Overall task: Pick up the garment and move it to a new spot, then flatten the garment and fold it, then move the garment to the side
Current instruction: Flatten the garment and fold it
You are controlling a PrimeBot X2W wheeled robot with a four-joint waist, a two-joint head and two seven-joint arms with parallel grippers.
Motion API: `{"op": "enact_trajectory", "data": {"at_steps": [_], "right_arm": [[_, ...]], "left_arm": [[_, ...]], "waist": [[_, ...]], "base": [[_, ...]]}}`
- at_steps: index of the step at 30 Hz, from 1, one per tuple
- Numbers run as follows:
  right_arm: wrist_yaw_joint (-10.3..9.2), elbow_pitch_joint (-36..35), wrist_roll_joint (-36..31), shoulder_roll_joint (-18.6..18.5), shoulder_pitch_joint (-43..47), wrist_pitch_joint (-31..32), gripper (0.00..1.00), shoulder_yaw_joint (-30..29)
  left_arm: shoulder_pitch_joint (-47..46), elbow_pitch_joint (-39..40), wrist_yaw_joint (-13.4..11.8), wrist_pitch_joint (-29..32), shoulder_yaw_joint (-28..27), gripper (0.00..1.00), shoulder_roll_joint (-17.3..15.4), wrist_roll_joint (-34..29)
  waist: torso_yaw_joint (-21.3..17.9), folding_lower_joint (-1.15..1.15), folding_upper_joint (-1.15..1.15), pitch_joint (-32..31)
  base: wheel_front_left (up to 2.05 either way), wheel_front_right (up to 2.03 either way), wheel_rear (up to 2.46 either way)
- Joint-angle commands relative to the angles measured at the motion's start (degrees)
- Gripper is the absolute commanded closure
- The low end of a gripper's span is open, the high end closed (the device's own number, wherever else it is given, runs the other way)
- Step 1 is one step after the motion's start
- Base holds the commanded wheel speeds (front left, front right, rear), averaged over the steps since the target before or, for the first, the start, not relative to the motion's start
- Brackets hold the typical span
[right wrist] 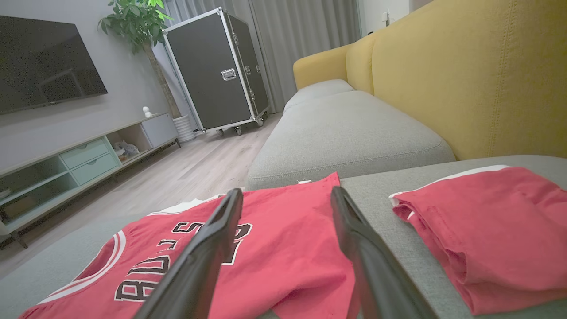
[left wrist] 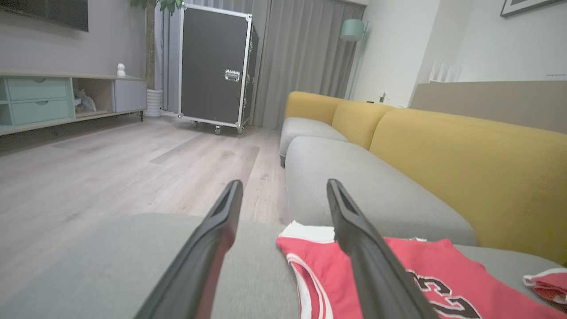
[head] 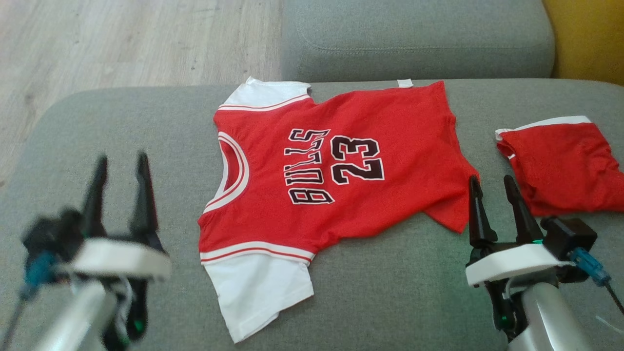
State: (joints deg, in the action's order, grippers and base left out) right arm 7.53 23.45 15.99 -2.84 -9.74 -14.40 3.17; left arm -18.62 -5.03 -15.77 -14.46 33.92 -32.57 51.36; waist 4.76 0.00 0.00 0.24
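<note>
The grey sofa seat carries the red jersey, spread nearly flat between both grippers — ready for folding, I'd judge. The left gripper gapes empty off its neck end; the right gripper, also wide, sits at its bottom edge.

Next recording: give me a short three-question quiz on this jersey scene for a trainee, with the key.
1. True or false: the red jersey with white sleeves lies spread out, print side up, on the grey sofa cushion.
2. The left pincer is: A) shut on the jersey; B) open, holding nothing; C) shut and empty.
3. Fill in: the folded red garment with white trim lies on the robot's ____ of the jersey.
Key: 1 true; 2 B; 3 right.
</note>
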Motion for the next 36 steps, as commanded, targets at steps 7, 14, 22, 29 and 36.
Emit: {"op": "enact_trajectory", "data": {"at_steps": [7,14,22,29,36], "right_arm": [[-0.04,-2.93,-0.70,-0.04,-1.13,-0.60,0.00,1.40],[-0.04,-3.65,-1.26,-0.04,-3.03,-0.60,0.00,2.06],[-0.04,-4.95,-1.50,-0.04,-5.47,-0.60,0.00,2.13],[-0.04,-5.28,-1.38,-0.04,-6.46,-0.60,0.00,1.95],[-0.04,-5.86,-0.94,-0.04,-7.14,-0.60,0.00,2.02]], "left_arm": [[9.06,-1.50,6.39,-0.52,-14.66,0.00,10.00,-12.45],[5.75,-9.88,13.44,-0.42,-16.57,0.00,11.95,-17.31],[-7.98,-23.72,21.39,13.33,-10.25,0.00,9.52,-16.72],[-13.63,-30.05,22.97,18.89,-6.80,0.00,8.91,-14.64],[-17.26,-35.81,23.21,21.18,-4.44,0.55,7.78,-13.05]], "waist": [[-0.70,0.00,0.00,2.07],[-2.63,0.00,0.00,6.15],[-6.03,0.00,0.00,13.14],[-8.21,0.00,0.00,15.64],[-9.75,0.00,0.00,16.95]], "base": [[0.00,0.00,0.00],[0.00,0.00,0.00],[0.00,0.00,0.00],[0.00,0.00,0.00],[0.00,0.00,0.00]]}}
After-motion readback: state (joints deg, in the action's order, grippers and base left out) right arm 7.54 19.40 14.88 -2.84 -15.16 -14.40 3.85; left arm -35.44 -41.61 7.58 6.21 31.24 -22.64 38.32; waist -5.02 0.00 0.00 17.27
